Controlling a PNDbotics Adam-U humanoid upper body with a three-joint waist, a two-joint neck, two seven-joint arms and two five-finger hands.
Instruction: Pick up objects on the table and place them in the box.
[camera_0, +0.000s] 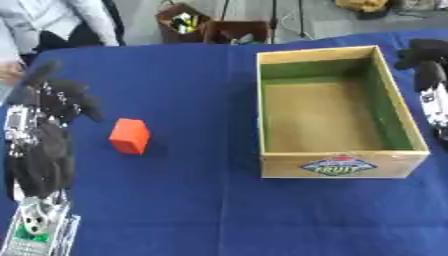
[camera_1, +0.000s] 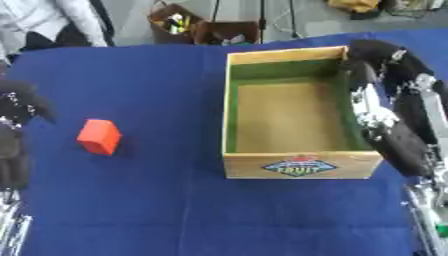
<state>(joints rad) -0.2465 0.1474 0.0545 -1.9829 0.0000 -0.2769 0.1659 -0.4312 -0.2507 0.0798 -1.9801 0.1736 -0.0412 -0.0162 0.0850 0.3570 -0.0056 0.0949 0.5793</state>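
At the far left, the robot's left hand is hanging over the blue tablecloth, its dark fingers curling downward and holding nothing; just to its right, apart from the fingers, an orange-red block is sitting upright on the cloth, casting a small shadow; further right, well apart from the block, a wooden box with green inner walls and a fruit label on its near face is standing open and holding nothing; at the right edge, the right hand is reaching along the box's right wall, dark fingers to the right of the far right corner of the rim, apart from it.
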